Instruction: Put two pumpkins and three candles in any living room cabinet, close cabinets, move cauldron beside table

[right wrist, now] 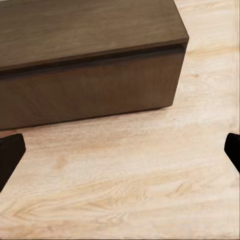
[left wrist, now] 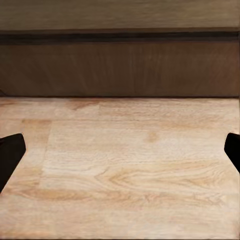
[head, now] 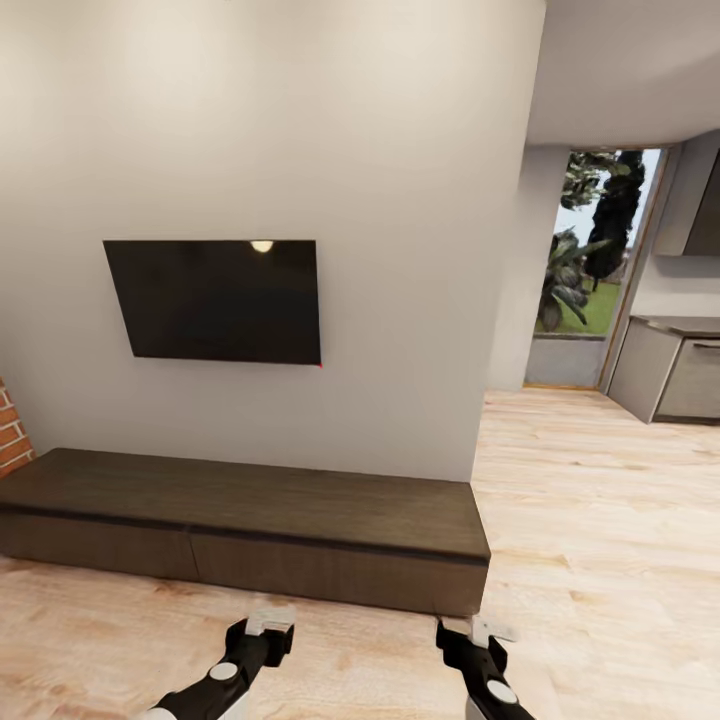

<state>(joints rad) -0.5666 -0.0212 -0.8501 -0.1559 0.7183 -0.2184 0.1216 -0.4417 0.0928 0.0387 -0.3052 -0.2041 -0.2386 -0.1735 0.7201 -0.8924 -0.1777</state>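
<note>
The cabinet (head: 250, 500) is a long, low, dark brown unit against the white wall, and its flat fronts sit flush and closed. My left gripper (head: 268, 622) hovers over the wood floor just in front of it, open and holding nothing. My right gripper (head: 478, 630) is near the cabinet's right end, also open and holding nothing. The left wrist view faces a cabinet front (left wrist: 120, 70) between wide-apart fingers (left wrist: 10, 155). In the right wrist view, the cabinet's right end corner (right wrist: 85, 85) lies beyond the spread fingers (right wrist: 10, 152). The pumpkins, candles, cauldron and table are out of view.
A black TV (head: 215, 300) hangs on the wall above the cabinet. Red brick (head: 10, 430) edges in at the left. To the right, light wood floor (head: 600, 520) runs past the wall corner toward a window (head: 590, 260) and grey kitchen counters (head: 670, 370).
</note>
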